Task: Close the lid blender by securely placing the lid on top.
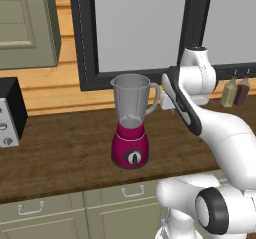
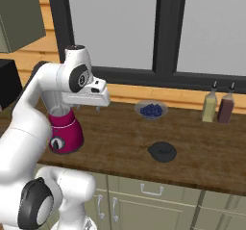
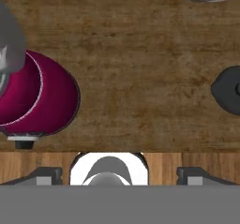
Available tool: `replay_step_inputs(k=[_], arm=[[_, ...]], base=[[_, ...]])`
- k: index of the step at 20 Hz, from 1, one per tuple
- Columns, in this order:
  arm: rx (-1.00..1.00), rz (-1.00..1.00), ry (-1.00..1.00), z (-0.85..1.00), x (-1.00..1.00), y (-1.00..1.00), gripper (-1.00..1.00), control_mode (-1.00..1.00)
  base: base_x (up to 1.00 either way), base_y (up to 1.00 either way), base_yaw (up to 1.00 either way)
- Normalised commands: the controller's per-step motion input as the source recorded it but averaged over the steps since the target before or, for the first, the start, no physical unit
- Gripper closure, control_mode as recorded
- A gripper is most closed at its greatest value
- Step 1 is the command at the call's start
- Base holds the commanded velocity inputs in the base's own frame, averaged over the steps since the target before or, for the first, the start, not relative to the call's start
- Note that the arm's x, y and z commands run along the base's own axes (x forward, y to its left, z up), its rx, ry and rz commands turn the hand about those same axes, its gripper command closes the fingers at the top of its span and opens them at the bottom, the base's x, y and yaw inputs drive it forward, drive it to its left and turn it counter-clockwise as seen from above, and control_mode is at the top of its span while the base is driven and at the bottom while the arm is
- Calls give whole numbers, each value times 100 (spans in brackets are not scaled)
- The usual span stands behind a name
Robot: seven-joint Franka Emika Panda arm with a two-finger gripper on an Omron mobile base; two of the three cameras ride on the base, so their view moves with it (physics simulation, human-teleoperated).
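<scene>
Magenta-based blender [image 1: 131,128] stands uncovered near the middle of the wooden worktop [image 1: 60,153], its clear jar open at the top, while its dark lid [image 2: 162,151] lies flat well to the right, toward the front edge, near a bowl of blueberries [image 2: 151,110]. Between them hovers the gripper [image 2: 99,108], fingers spread wide and empty
</scene>
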Motion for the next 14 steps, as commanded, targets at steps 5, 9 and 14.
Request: replay_step_inputs(k=[5, 9, 14], arm=[[-1, -26, 0, -57, 0, -100, -100, -100], [-8, -26, 4, -60, 4, -100, -100, -100], [-3, -24, 15, -41, 12, -100, -100, -100]], base=[[0, 0, 0], [0, 0, 0], [0, 0, 0]])
